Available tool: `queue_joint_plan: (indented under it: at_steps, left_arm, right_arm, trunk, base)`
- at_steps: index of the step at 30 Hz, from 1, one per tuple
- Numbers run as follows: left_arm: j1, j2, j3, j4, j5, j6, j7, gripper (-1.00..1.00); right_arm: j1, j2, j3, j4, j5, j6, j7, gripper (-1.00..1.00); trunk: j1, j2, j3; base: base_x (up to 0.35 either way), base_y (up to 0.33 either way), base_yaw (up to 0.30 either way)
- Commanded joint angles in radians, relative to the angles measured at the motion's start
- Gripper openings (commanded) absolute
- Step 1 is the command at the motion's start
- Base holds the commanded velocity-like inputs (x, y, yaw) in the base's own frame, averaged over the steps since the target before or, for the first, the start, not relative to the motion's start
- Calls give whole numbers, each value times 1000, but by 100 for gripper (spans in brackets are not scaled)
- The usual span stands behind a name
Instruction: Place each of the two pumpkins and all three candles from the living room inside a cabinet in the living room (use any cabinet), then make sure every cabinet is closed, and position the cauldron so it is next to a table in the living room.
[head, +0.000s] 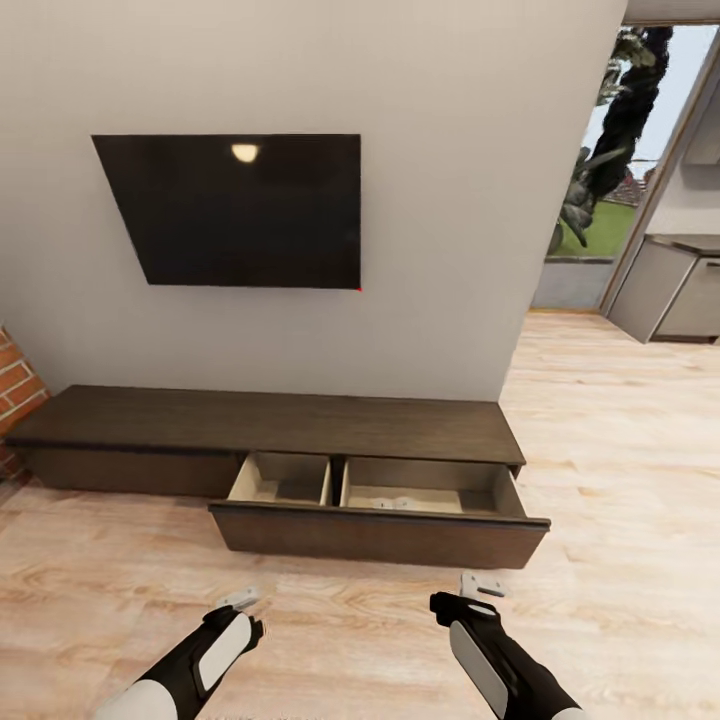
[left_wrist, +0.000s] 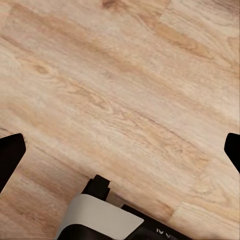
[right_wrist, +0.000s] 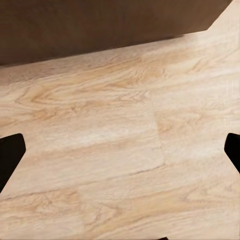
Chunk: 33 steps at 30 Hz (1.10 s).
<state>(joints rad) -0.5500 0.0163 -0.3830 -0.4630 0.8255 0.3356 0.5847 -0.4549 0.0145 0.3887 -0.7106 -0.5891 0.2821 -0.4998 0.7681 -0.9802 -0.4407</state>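
The long, low dark-brown cabinet (head: 270, 420) stands against the white wall. Its wide right drawer (head: 380, 535) is pulled out over the floor. The drawer has two pale compartments; a few small pale items lie in the right one (head: 395, 503), too small to identify. My left gripper (head: 240, 600) hovers over the wood floor in front of the drawer, open and empty (left_wrist: 120, 150). My right gripper (head: 482, 586) hangs just before the drawer's front panel (right_wrist: 100, 25), open too, with nothing between its fingers (right_wrist: 120, 150).
A black TV (head: 240, 210) hangs on the wall above the cabinet. Red brickwork (head: 15, 385) borders the far left. At the right an opening leads to grey kitchen cupboards (head: 665, 285). Light wood floor (head: 620, 450) stretches to the right of the cabinet.
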Motion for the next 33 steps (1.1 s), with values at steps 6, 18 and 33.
queue_joint_plan:
  at_steps: [6,18,33]
  left_arm:
    - [-1,5,-8,1,15,-24,7,100]
    - [-1,9,0,59,12,-59,-94,100]
    - [-1,5,4,252,18,-315,-179,100]
  right_arm:
    - [-1,-1,5,0,-6,2,-8,100]
    - [-1,-1,16,13,49,-13,-8,100]
    - [-1,1,114,86,61,-127,-6,100]
  trunk:
    - [0,-1,-1]
    - [0,-1,-1]
    - [0,-1,-1]
  base:
    - [0,0,286]
    - [0,0,286]
    - [0,0,286]
